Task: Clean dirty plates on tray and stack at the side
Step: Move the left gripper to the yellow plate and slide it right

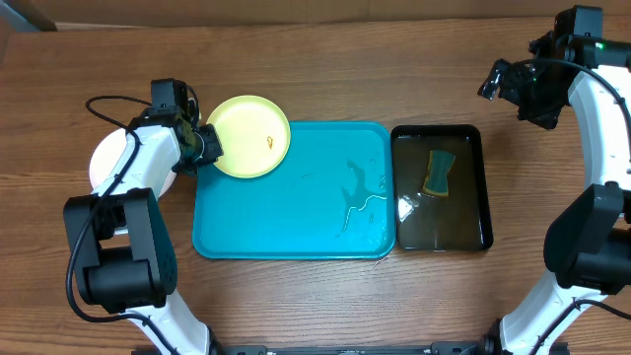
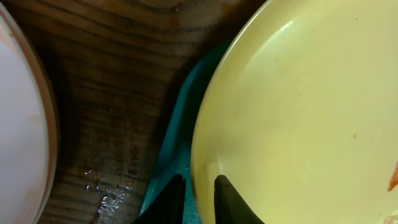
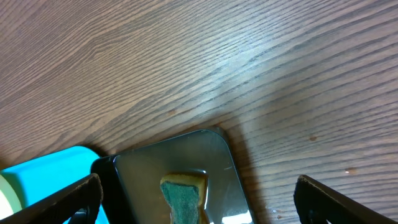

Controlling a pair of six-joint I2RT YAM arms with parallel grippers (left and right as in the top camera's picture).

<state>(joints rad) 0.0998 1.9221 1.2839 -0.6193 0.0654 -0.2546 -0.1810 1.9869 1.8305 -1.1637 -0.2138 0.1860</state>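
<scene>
Yellow plastic plate point(image 1: 248, 135) overhangs the blue tray's point(image 1: 296, 232) far left corner; my left tool point(image 2: 194, 190) pinches its rim. It looks light, stiff and wet-slick, so the rim is the hold. My right tool point(image 3: 198, 183) hangs spread, empty.

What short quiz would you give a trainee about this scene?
1. True or false: the sponge lies in the black tray.
2. The left gripper has its fingers on either side of the rim of: A the sponge, B the yellow plate, C the black tray.
3. Fill in: the right gripper has its jaws ____.
Key: 1 true; 2 B; 3 open.
</scene>
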